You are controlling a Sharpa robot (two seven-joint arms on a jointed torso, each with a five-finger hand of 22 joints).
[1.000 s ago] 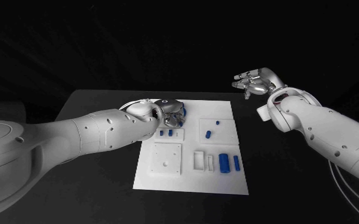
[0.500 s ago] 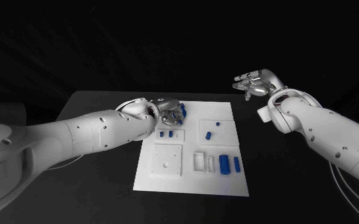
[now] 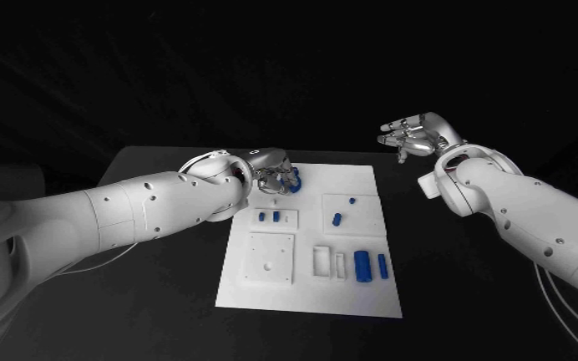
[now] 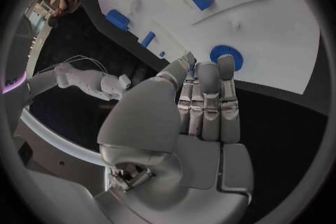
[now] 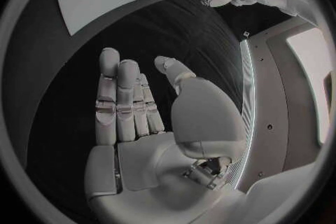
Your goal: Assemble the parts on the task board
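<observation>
The white task board (image 3: 311, 240) lies in the middle of the black table (image 3: 157, 169). The left hand (image 3: 275, 175) hangs over the board's far corner at 11 o'clock, above a round blue toothed part (image 4: 225, 57) that lies flat on the board there. In the left wrist view the fingers (image 4: 208, 102) are straight and side by side, their tips just at the toothed part's edge; a small blue part is gripped between thumb and finger, so the hand is closed on it, though I cannot tell whether the other tips touch the toothed part.

Toward the middle of the board, 2 small blue parts (image 3: 271, 216) sit in a raised square at 10 o'clock, and 2 more (image 3: 341, 211) in a square at 1 o'clock. At 4 o'clock, 2 upright blue cylinders (image 3: 370, 262) stand beside a white slotted block (image 3: 321, 260). A plain white square plate (image 3: 269, 257) sits at 8 o'clock.

The right hand (image 3: 409, 136) is raised well off the board at 2 o'clock, fingers (image 5: 120, 98) extended and empty, so open.
</observation>
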